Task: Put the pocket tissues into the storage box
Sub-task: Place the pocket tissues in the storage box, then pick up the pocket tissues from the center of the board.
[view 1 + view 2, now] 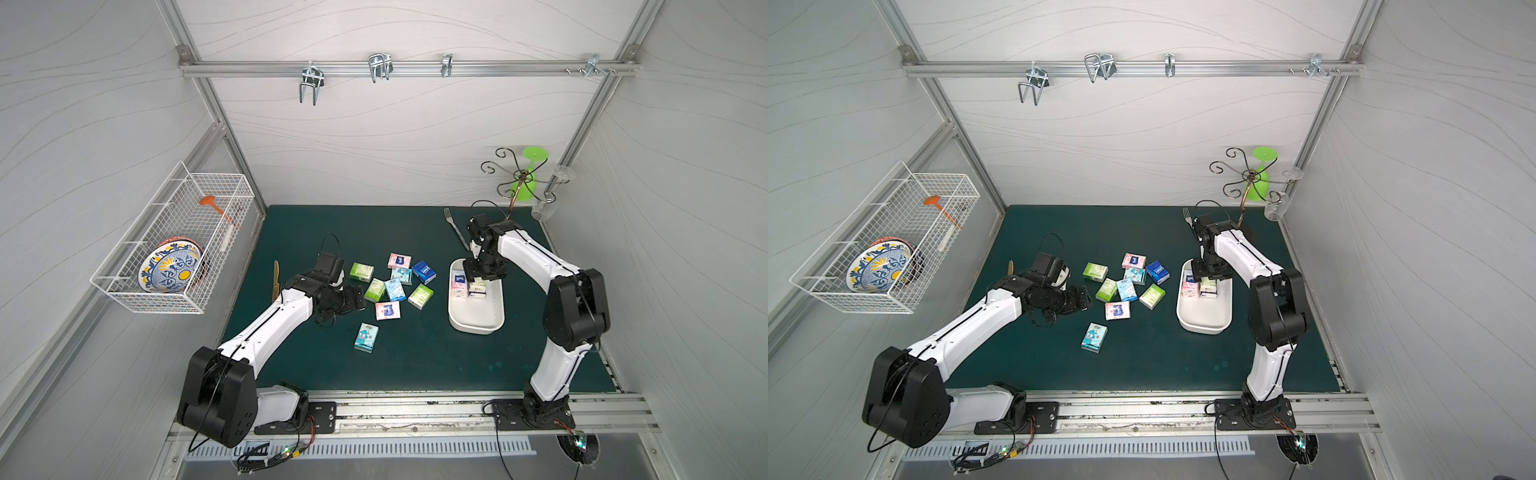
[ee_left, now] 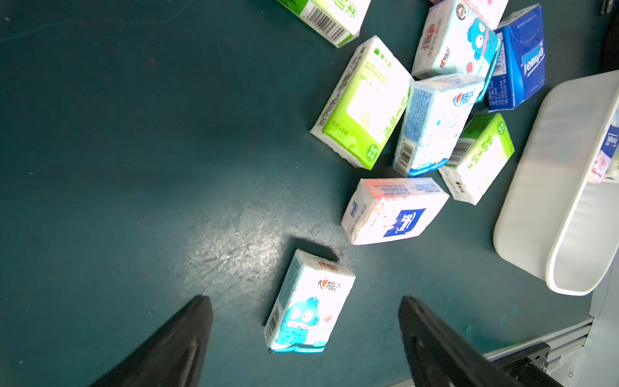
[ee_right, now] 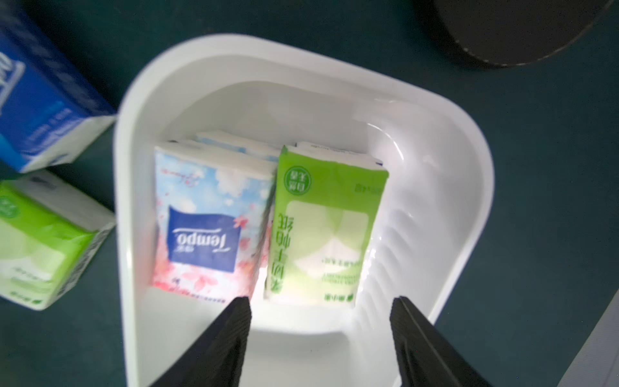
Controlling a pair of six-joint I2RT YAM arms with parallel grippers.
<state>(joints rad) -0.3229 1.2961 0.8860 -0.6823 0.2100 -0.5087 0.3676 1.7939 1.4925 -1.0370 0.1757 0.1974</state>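
Several pocket tissues (image 1: 390, 286) lie loose in a cluster mid-mat, in pink, green, light blue and dark blue. One light blue packet (image 1: 366, 337) (image 2: 310, 301) lies apart, nearer the front. My left gripper (image 1: 355, 301) (image 2: 303, 300) is open and empty, and this packet lies below the gap between its fingers. The white storage box (image 1: 476, 322) (image 1: 1204, 322) sits to the right. In its far end lie a pink packet (image 3: 207, 217) and a green packet (image 3: 321, 228), with others under them. My right gripper (image 1: 473, 276) (image 3: 321, 299) hangs open over the box, holding nothing.
A fork (image 1: 455, 230) lies behind the box. A wooden knife (image 1: 275, 280) lies left of my left arm. A wire basket (image 1: 174, 241) with plates hangs on the left wall. A glass stand (image 1: 517, 183) occupies the back right corner.
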